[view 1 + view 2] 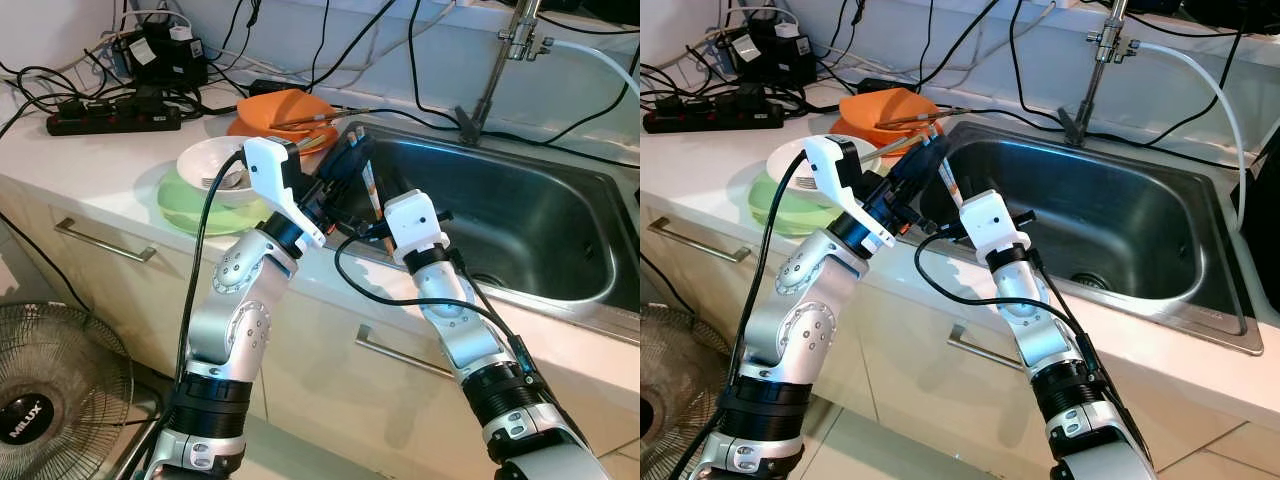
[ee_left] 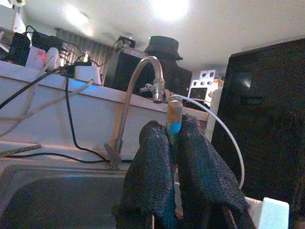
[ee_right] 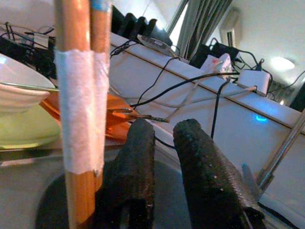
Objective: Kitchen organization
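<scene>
Chopsticks (image 2: 173, 119) in left claw (image 2: 174, 138) (over sink (image 1: 560, 215))

Sink basin (image 1: 520, 230): open room is left inside, right of both pincers.
Sink's left rim: crowded by the left pincer (image 1: 350, 160), chopsticks (image 3: 81, 95) and right pincer (image 3: 164, 143).
Surface (image 1: 90, 160), left: blocked by stacked bowls (image 1: 215, 165), orange plate (image 1: 285, 110), cables (image 1: 110, 100).
Behind sink: faucet (image 1: 500, 60).

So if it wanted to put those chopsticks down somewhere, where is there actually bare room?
The sink basin is mostly bare around its drain. There is open counter between the power strip and the green plate. It is crowded by the stacked white bowl and orange plates, with cables behind. The left gripper holds the chopsticks over the sink's near left corner.
</scene>
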